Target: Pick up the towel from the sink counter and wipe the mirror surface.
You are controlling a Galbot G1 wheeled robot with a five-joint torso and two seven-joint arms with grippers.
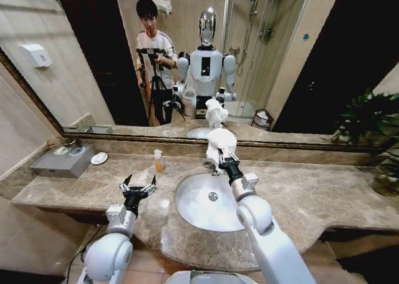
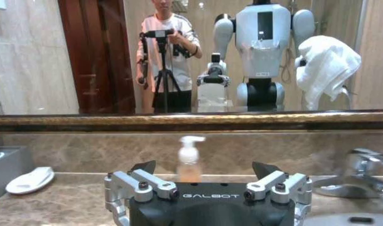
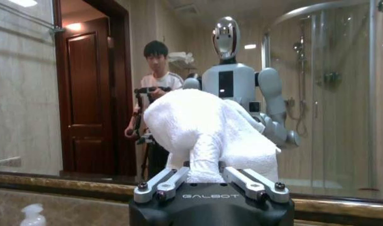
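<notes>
Right hand [image 1: 222,161], centre frame, pinches the towel [image 1: 219,142] below the mirror [image 1: 262,59]; left hand [image 1: 138,188] hangs open, empty. Bunched cloth could slip from that narrow grip.

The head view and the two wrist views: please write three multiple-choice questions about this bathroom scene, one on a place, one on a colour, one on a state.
1. Where does the soap bottle stand?
A. on the sink counter, to the left of the basin
B. inside the basin
C. on the floor

2. What colour is the towel?
A. blue
B. white
C. red

3. What is the state of the left gripper?
A. shut on the towel
B. shut on the bottle
C. open, holding nothing

Answers: 1 A, it stands on the marble near the mirror. 2 B, the cloth in the right gripper is white. 3 C, its fingers are spread above the counter.
</notes>
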